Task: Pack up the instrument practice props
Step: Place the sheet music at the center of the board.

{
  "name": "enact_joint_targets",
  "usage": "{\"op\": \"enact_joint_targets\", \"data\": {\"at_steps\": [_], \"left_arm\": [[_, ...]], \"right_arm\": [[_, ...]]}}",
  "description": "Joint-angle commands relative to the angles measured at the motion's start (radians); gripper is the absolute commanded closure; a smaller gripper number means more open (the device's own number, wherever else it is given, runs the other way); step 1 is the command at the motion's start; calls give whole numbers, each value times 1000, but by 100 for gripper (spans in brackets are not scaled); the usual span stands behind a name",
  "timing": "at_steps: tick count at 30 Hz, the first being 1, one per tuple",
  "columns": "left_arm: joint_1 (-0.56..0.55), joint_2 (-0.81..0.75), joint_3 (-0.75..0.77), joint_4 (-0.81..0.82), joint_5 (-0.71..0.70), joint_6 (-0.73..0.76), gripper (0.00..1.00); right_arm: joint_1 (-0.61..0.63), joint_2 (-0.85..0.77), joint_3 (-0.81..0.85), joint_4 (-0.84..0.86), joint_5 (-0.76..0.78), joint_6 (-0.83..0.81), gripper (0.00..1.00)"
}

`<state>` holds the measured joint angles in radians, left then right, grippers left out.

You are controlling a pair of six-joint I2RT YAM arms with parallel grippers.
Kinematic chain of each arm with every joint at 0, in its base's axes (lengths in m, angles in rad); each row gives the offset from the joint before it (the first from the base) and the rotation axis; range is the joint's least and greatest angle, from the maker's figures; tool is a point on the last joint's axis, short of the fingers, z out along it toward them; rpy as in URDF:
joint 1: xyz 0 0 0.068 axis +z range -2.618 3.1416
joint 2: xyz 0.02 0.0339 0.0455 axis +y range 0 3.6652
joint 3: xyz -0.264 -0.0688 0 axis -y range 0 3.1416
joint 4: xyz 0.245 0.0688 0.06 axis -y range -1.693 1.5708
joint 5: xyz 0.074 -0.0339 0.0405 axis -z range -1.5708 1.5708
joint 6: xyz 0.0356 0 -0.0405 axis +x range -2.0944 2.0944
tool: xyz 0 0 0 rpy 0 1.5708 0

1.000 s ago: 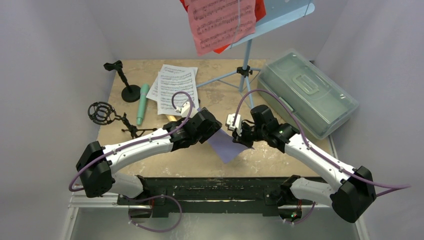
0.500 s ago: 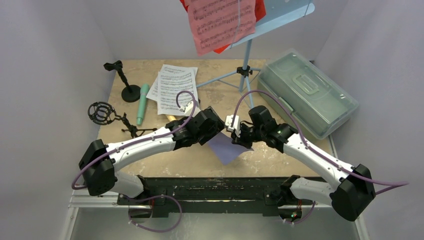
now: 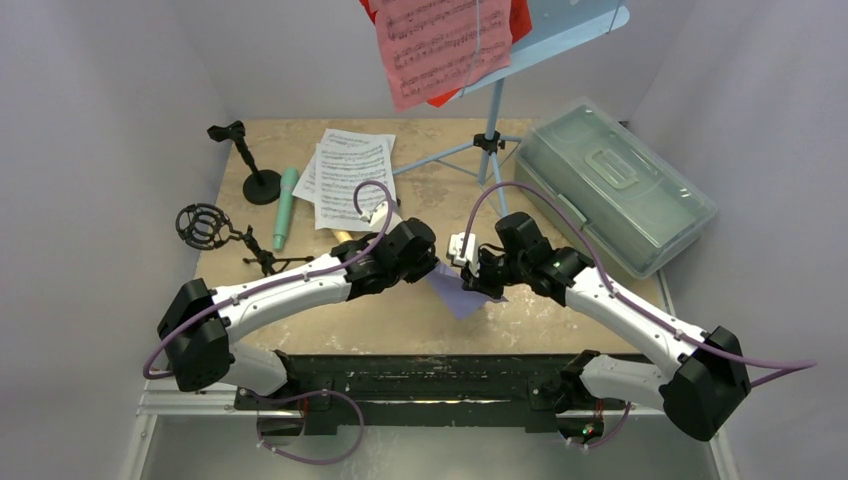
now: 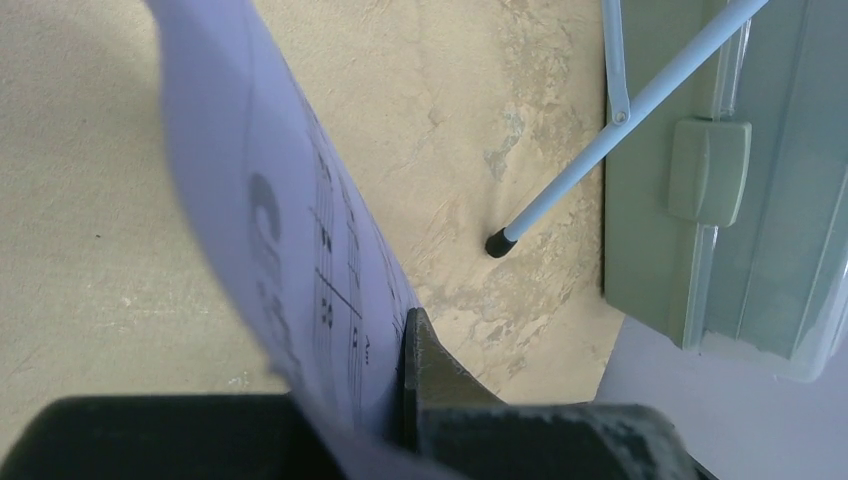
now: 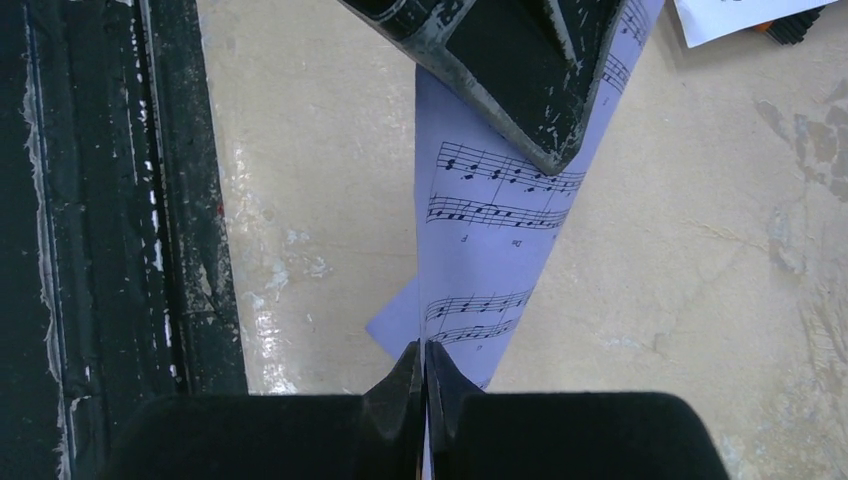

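**Lilac music sheet (image 5: 490, 260) clamped by both grippers**

The beige, stone-patterned surface (image 3: 400, 320) carries a translucent grey-green box (image 3: 615, 185) on its right and the light-blue music rack (image 3: 560, 30) at the back. Near the front edge, between the arms, the music sheet bows, its staves showing. The left gripper (image 4: 400, 345) is pinched tight on one edge and the right gripper (image 5: 424, 360) on the opposite edge.

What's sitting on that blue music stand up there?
A pink sheet hangs on the rack. A red sheet lies behind it, mostly covered. Whether more sheets sit behind the pink one cannot be seen.
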<state>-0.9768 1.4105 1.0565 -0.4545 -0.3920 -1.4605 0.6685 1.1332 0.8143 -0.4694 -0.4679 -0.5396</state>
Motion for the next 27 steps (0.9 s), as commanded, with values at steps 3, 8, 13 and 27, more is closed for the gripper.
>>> {"op": "enact_joint_targets", "data": {"at_steps": [3, 8, 13, 27], "left_arm": [[-2, -29, -5, 50, -11, 76, 100], [-2, -76, -44, 95, -43, 141, 100], [0, -138, -94, 174, -83, 300, 100], [173, -264, -145, 218, 79, 877, 100]], "right_arm": [[5, -8, 17, -44, -79, -44, 82], [6, -19, 24, -70, -96, -55, 53], [-7, -50, 44, -126, -129, -101, 29], [-153, -140, 70, -261, -290, -240, 1]]}}
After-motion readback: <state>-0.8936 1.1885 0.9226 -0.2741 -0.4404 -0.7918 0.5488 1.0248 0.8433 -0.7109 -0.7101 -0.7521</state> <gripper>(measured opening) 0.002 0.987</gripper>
